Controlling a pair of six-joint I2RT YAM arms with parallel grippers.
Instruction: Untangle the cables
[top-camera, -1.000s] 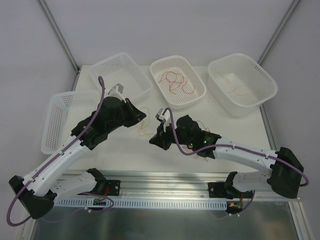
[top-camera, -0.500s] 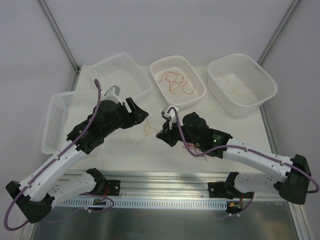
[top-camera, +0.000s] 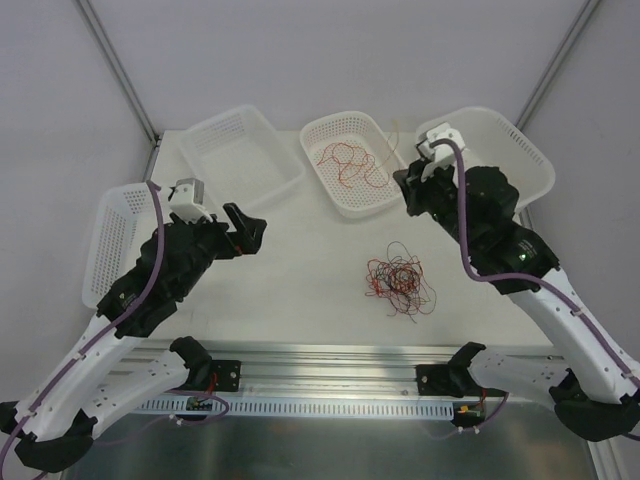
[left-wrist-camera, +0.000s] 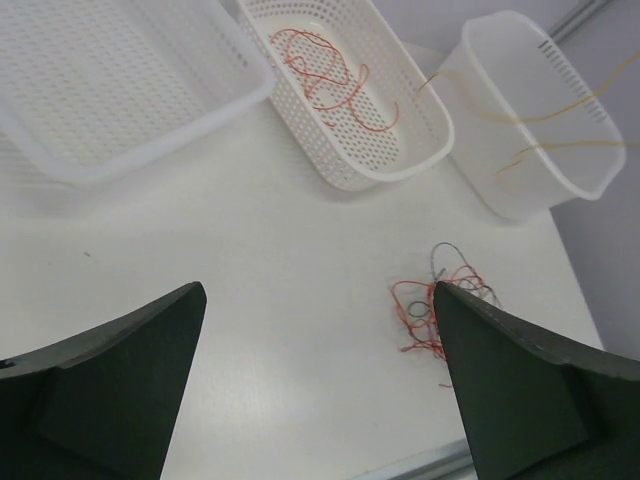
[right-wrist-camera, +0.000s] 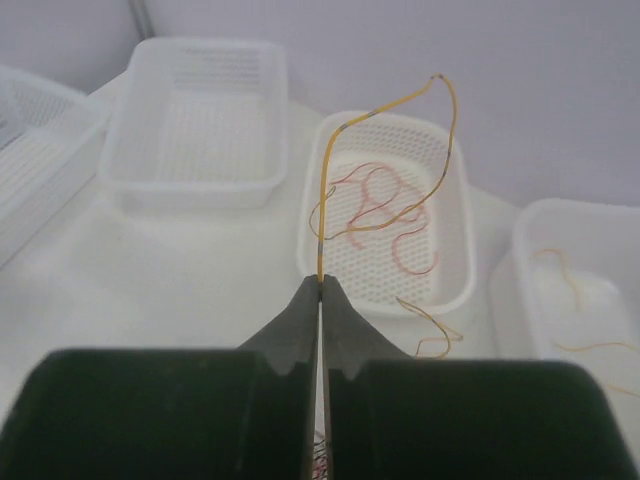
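One orange cable (right-wrist-camera: 319, 255) in right tool (right-wrist-camera: 319, 284)

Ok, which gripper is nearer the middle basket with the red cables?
Right. The right gripper, shut on an orange cable, hovers by the right rim of the middle basket. The open left gripper is much farther off, to its front-left.

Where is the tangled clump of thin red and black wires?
The tangled clump lies on the white table right of centre in the top view, in front of the middle white perforated basket.
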